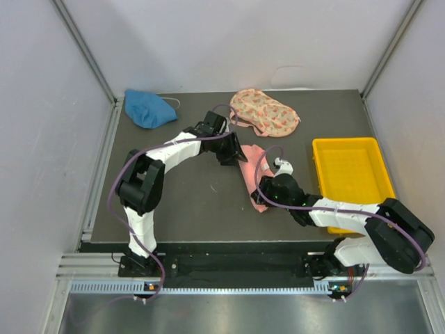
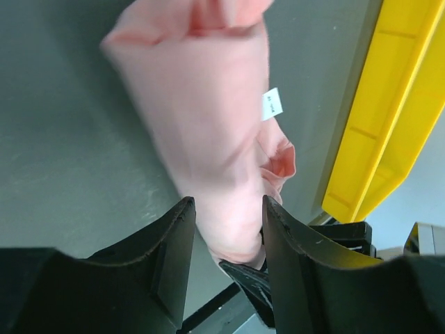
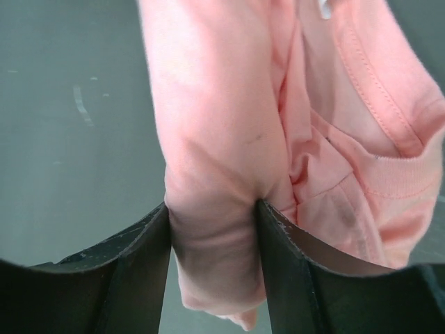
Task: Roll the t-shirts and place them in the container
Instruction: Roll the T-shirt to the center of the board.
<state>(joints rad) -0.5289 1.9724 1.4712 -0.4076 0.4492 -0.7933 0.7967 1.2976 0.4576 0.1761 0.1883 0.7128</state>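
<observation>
The salmon-pink t-shirt (image 1: pixel 252 174) lies mid-table as a long narrow bundle. It also shows in the left wrist view (image 2: pixel 208 125) with its white neck tag (image 2: pixel 272 104), and in the right wrist view (image 3: pixel 222 125). My right gripper (image 1: pixel 266 189) (image 3: pixel 212 209) is closing on the bundle's near end, and the cloth bunches between its fingers. My left gripper (image 1: pixel 235 154) (image 2: pixel 226 205) is at the bundle's far end with its jaws apart, the cloth seen between them and not pinched. The blue t-shirt (image 1: pixel 148 108) and the floral t-shirt (image 1: pixel 264 113) lie crumpled at the back.
A yellow tray (image 1: pixel 351 142) stands at the right of the table, close to the pink bundle; it also shows in the left wrist view (image 2: pixel 389 125). White walls enclose the table on three sides.
</observation>
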